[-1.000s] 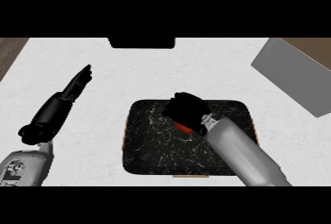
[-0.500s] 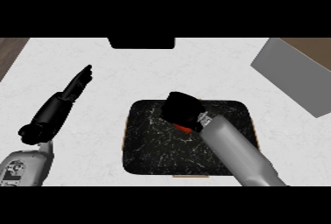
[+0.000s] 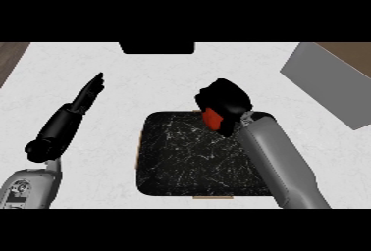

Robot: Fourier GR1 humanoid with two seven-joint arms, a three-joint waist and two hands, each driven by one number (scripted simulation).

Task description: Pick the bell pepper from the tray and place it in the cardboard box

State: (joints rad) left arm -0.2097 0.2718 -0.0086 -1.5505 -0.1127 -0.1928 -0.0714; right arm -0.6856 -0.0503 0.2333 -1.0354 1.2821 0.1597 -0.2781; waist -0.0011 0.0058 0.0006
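At the far left, the robot's left hand (image 3: 85, 95) lies over the white speckled counter (image 3: 167, 78), well apart from everything else, its black fingers straight and together, pointing up and slightly right from the grey forearm; it holds nothing. Toward the middle sits the square black tray with white marbled veining and rounded corners (image 3: 192, 157), and its visible surface carries nothing (the right part is hidden under the forearm). The red bell pepper (image 3: 212, 117) is at the tray's far edge, enclosed in the right hand (image 3: 226, 102), whose black fingers curl round it so that only a small red patch shows below the palm. The right grey forearm runs diagonally from the lower right across the tray's right side. At the upper right lies the grey-sided cardboard box, tilted, well apart from the hand; it is open, its brown inside showing. A dark rectangular object (image 3: 157, 47) sits at the counter's far edge.
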